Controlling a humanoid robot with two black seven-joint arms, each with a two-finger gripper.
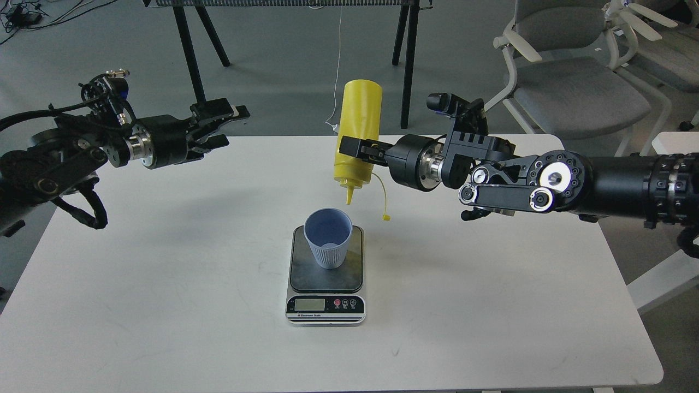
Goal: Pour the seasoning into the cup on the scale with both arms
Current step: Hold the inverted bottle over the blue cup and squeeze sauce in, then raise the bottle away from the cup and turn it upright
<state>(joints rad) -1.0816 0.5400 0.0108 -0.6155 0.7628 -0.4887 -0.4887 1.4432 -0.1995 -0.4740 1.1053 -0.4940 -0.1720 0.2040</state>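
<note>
Seasoning inverted, nozzle above cup on scale — clamped in right end effector; left end effector spread, empty.

**Illumination and Image Quality, Head View**

Illumination is bright, even and diffuse, arriving from overhead. The white rectangular table top shows no blown-out glare. Shadows are soft-edged and faint: a pale patch lies on the table beneath each black robot arm, and a weak shadow borders the flat silver digital scale. The yellow plastic squeeze bottle carries only a mild sheen. Focus is sharp across the centre; the scale's small display digits are too small to read. Straight table edges show slight bowing toward the frame borders.
</note>
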